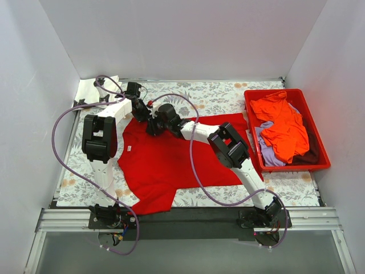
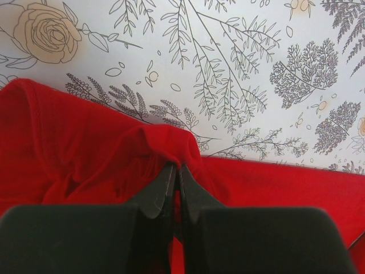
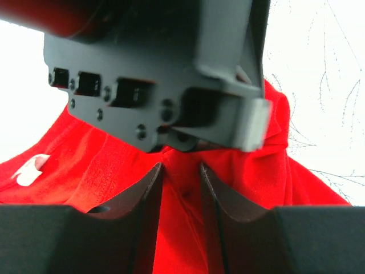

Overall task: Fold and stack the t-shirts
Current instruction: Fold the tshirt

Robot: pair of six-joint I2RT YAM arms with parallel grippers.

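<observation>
A plain bright red t-shirt (image 1: 171, 160) lies spread on the floral cloth in the middle of the table. Both grippers meet at its far edge, left of centre. My left gripper (image 1: 147, 117) is shut on a raised fold of the red cloth (image 2: 74, 154), fingertips together (image 2: 177, 166). My right gripper (image 1: 155, 128) sits right beside it, jaws nearly together (image 3: 181, 165) with bunched red cloth (image 3: 85, 171) between them. The left gripper's grey body fills the top of the right wrist view. An orange shirt (image 1: 282, 123), a lavender one (image 1: 268, 151) and a dark one (image 1: 311, 154) lie in the tray.
The rigid red plastic tray (image 1: 293, 167) stands at the right side of the table. A white shirt with black print (image 1: 91, 91) lies folded flat at the back left corner. White walls close in the left, back and right. Purple cables loop over both arms.
</observation>
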